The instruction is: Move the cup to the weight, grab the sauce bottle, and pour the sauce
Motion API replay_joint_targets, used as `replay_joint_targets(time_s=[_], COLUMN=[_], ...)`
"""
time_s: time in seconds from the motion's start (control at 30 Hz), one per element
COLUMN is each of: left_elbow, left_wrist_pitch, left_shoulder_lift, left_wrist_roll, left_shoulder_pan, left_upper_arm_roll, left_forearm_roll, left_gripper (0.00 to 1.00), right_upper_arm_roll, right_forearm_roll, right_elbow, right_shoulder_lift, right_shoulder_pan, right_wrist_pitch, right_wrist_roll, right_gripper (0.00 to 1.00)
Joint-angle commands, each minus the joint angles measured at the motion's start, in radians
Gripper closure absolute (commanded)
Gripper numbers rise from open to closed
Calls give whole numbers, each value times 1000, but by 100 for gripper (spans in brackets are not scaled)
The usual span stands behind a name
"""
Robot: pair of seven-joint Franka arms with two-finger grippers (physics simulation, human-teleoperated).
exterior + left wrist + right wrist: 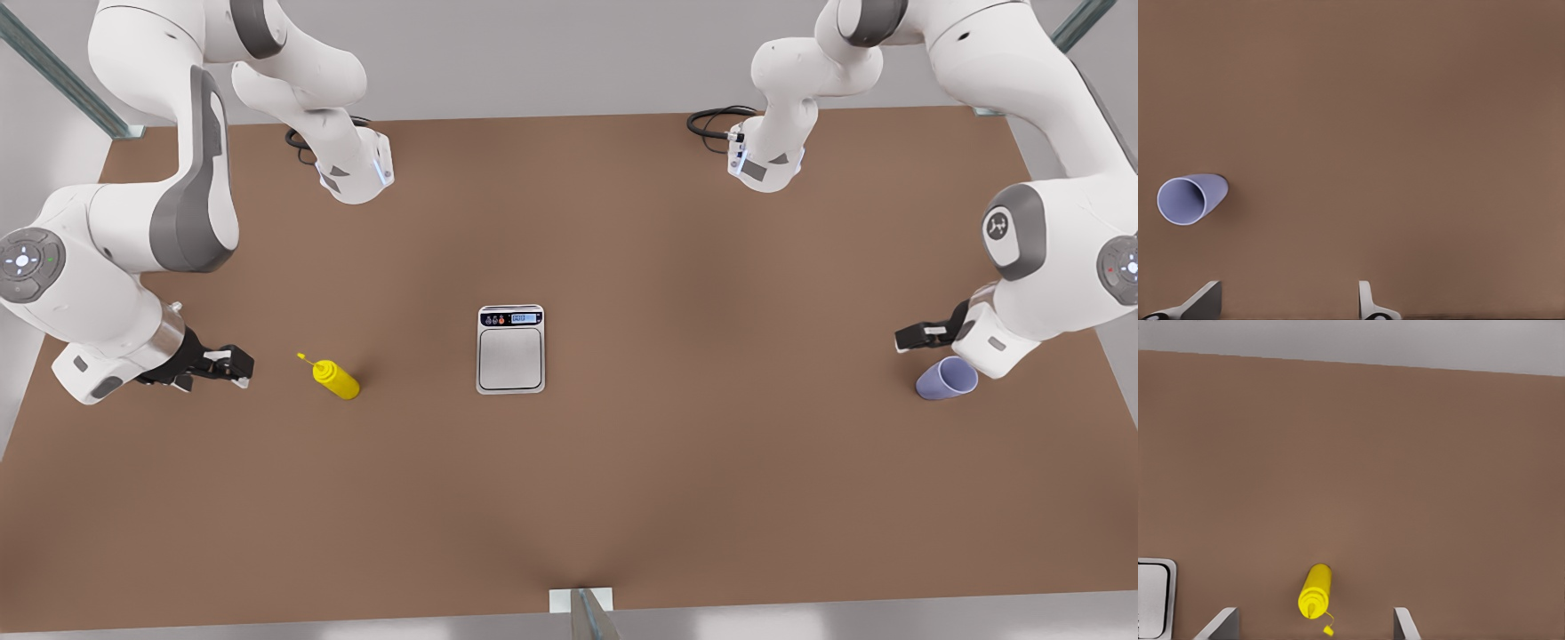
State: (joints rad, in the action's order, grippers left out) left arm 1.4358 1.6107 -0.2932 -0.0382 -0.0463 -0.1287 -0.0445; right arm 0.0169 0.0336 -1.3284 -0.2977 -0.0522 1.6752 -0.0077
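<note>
The silver weight lies at the table's middle, display strip at its far end; a corner of the weight also shows in the right wrist view. The yellow sauce bottle stands to the front view's left of it. My right gripper is open a short way further left, its fingers pointing at the sauce bottle and apart from it. The lavender cup sits at the front view's far right. My left gripper hovers open just beside the cup, not touching.
Black cables coil near the arm bases at the table's far edge. A metal post rises at the middle of the near edge. Bare brown table lies between the weight and each side object.
</note>
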Motion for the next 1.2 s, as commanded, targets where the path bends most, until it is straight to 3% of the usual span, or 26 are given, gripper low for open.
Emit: replay_joint_targets(time_s=[0.0,0.17,0.3,0.67,0.77,0.83,1.17], left_elbow=[2,63,158,196,244,340,400], left_wrist_pitch=[0,18,209,425,446,578,695], left_shoulder_lift=[0,0,-7,-175,-199,-196,-224], left_wrist_roll=[0,-83,-154,-218,-295,-295,-295], left_shoulder_pan=[0,9,13,60,97,94,95], left_upper_arm_roll=[-2,-80,-147,-155,-155,-157,-166], left_forearm_roll=[3,6,-3,-45,-55,-55,-55], left_gripper=[0,0,0,0,4,4,4], right_upper_arm_roll=[0,0,0,-2,-2,-2,-2], right_forearm_roll=[0,0,3,-6,-6,-3,-4], right_elbow=[0,-2,-2,-11,-11,-11,-17], right_shoulder_lift=[0,-1,-1,-15,-18,-18,-28], right_shoulder_pan=[0,0,-3,-12,-12,-15,-15], right_wrist_pitch=[0,1,0,4,12,15,18], right_wrist_roll=[0,-5,-5,-9,-9,-9,-8], right_gripper=[8,8,8,8,8,8,8])
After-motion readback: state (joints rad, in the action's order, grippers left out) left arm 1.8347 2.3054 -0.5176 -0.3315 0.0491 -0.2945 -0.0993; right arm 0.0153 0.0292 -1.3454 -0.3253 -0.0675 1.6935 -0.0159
